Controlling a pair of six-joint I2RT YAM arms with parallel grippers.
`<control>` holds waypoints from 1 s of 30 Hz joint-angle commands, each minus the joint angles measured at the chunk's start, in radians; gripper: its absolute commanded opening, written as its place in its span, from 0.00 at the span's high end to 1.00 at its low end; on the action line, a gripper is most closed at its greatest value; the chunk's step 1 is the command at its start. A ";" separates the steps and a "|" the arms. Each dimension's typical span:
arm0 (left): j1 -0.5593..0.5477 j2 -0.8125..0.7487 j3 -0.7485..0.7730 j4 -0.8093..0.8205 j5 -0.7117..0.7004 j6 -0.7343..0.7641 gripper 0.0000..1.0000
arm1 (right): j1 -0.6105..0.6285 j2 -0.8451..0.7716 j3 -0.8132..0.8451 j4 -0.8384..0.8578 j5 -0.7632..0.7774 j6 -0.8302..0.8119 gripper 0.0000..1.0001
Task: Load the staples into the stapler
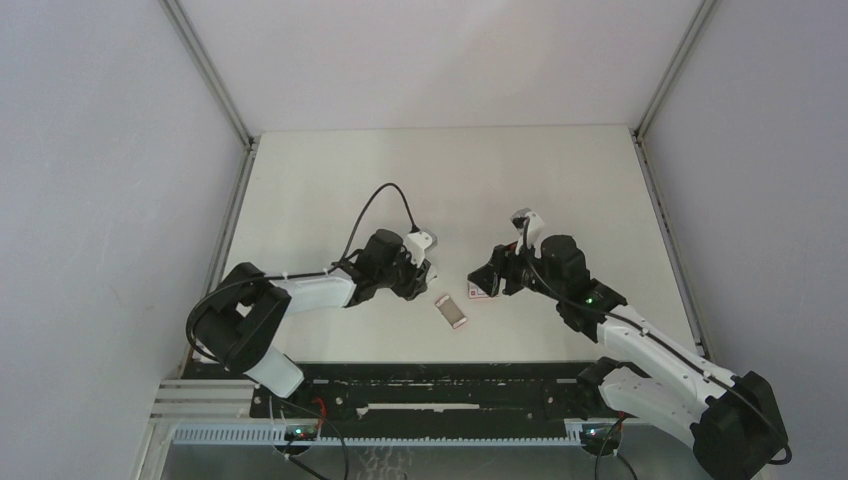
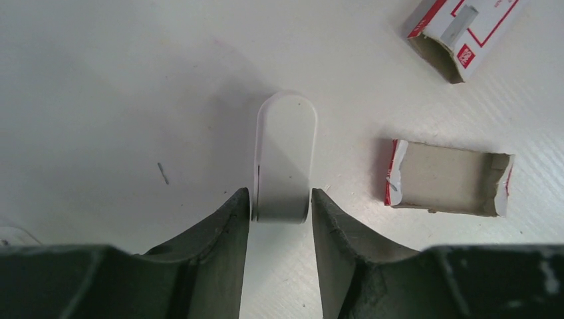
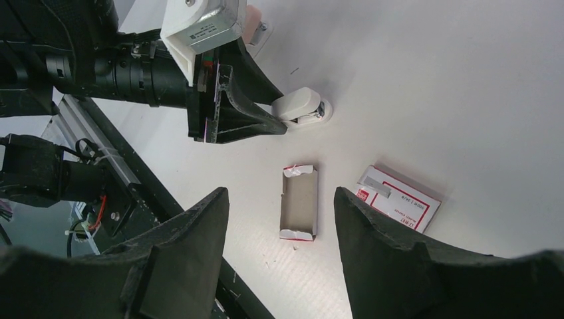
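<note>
Currently | left end effector [image 2: 281,199]: flanking small white rounded stapler [image 2: 286,146], grip unclear | right end effector [image 3: 281,196]: open, empty | silvery-grey staple strip [image 2: 459,25]: on red-and-white carton [image 2: 495,20], 3 o'clock from stapler | advice: clamp stapler squarely first.

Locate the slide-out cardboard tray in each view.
Top external: tray just below picture centre.
Left wrist: tray right of the stapler between the jaws, mid-height.
Right wrist: tray at centre, seen between the jaws.
Shared landmark: red-and-white carton sleeve, close beside the tray in every view.
</note>
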 commanded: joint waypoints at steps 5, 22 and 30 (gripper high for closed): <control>-0.028 0.034 0.048 -0.013 -0.049 -0.001 0.57 | -0.018 0.026 0.001 0.066 -0.026 0.082 0.35; -0.072 -0.247 -0.090 0.122 0.004 -0.073 1.00 | -0.016 0.175 -0.037 0.234 -0.082 0.351 0.29; -0.096 -0.389 -0.111 0.078 0.067 -0.126 1.00 | 0.044 0.311 0.018 0.418 -0.148 0.461 0.21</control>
